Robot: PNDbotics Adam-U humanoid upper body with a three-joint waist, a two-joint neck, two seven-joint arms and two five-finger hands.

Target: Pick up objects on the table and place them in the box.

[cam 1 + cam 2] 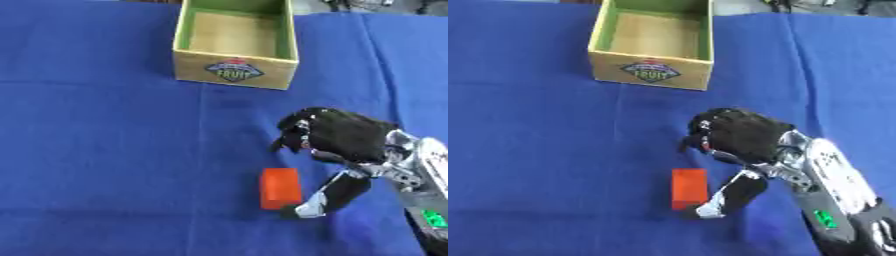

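Observation:
An orange-red block [280,187] lies flat on the blue cloth, in the lower middle of the view. My right hand [350,135] comes in from the lower right and hovers just right of and beyond the block. Its fingers [293,131] bend downward past the block's far end, apart from it. The thumb [328,197] stretches down beside the block's near right corner; I cannot tell if it touches. Nothing is held. The wooden box [234,71], green inside with a fruit label on its front, stands at the top centre and looks empty. My left hand shows in neither view.
The blue cloth [105,150] covers the whole table, with faint creases running across it. Its left half and the stretch between the block and the box hold nothing else. Dark equipment shows at the top right edge.

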